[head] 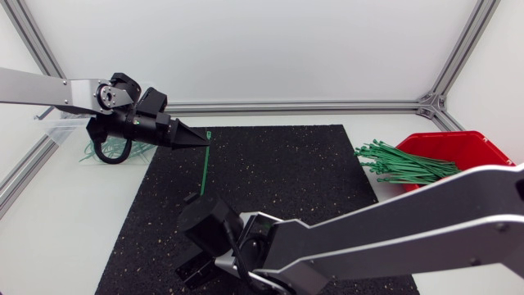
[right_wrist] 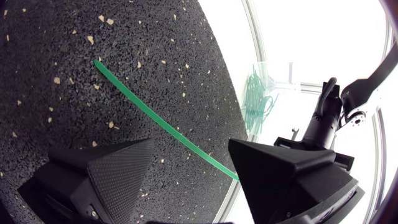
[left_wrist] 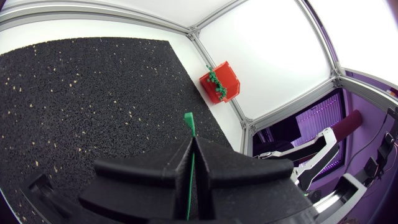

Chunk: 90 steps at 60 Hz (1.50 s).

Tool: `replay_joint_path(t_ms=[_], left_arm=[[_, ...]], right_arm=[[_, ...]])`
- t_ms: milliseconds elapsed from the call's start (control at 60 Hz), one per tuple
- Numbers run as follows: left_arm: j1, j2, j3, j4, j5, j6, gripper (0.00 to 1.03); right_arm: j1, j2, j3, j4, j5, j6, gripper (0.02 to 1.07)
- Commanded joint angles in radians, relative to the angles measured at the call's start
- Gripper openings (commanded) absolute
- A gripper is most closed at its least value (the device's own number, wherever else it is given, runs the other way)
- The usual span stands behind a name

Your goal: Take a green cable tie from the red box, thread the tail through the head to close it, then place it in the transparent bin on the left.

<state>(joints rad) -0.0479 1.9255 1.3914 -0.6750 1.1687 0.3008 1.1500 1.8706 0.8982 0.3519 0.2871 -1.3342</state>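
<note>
Right gripper [right_wrist: 189, 149], fingers apart, sits over the black mat [head: 270, 164] near its front edge. Red box [head: 458, 147] lies far right and the transparent bin [head: 59, 131] far left. Left gripper [left_wrist: 193, 142] is clamped on the green cable tie [head: 203, 168], which extends across open mat.

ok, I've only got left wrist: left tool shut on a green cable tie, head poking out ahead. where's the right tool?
Observer: The right tool is over the black mat, close to the cable tie's tail end.
Operator: Gripping it?
Observer: No. It is open. In the right wrist view the tie crosses the gap between its spread fingers, and they are not closed on it.
Operator: Bin state?
Observer: The transparent bin, at far left, already holds green ties.
</note>
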Motion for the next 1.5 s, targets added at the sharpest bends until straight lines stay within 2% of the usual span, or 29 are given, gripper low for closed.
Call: replay_joint_path(t_ms=[0, 233, 533, 700, 817, 917, 1067, 1183, 1367, 1483], left_arm=[[0.003, 0.029, 0.029, -0.014, -0.004, 0.031, 0.04], [0.000, 0.038, 0.046, -0.052, -0.006, 0.058, 0.04], [-0.009, 0.052, 0.044, -0.080, -0.010, 0.087, 0.04], [-0.012, 0.055, 0.049, -0.129, -0.021, 0.135, 0.04], [-0.012, 0.055, 0.051, -0.138, -0.024, 0.139, 0.04], [-0.012, 0.055, 0.052, -0.153, -0.027, 0.147, 0.04], [-0.023, 0.055, 0.060, -0.202, -0.027, 0.184, 0.04], [-0.027, 0.055, 0.063, -0.219, -0.027, 0.193, 0.04], [-0.038, 0.056, 0.066, -0.238, -0.027, 0.212, 0.04], [-0.038, 0.064, 0.080, -0.241, -0.027, 0.212, 0.04]], right_arm=[[0.013, 0.025, -0.030, 0.035, 0.009, -0.037, 0.88], [0.019, 0.055, -0.058, 0.088, 0.009, -0.057, 0.70], [0.056, 0.068, -0.079, 0.153, 0.009, -0.085, 0.65], [0.057, 0.065, -0.097, 0.196, 0.009, -0.157, 0.66], [0.051, 0.052, -0.111, 0.199, -0.025, -0.212, 0.66], [0.036, 0.048, -0.122, 0.237, -0.074, -0.273, 0.68], [0.011, 0.055, -0.130, 0.297, -0.120, -0.330, 0.94], [-0.012, 0.052, -0.162, 0.364, -0.166, -0.395, 0.94], [-0.030, 0.044, -0.160, 0.377, -0.226, -0.441, 0.94], [-0.035, 0.056, -0.179, 0.440, -0.261, -0.496, 0.94]])
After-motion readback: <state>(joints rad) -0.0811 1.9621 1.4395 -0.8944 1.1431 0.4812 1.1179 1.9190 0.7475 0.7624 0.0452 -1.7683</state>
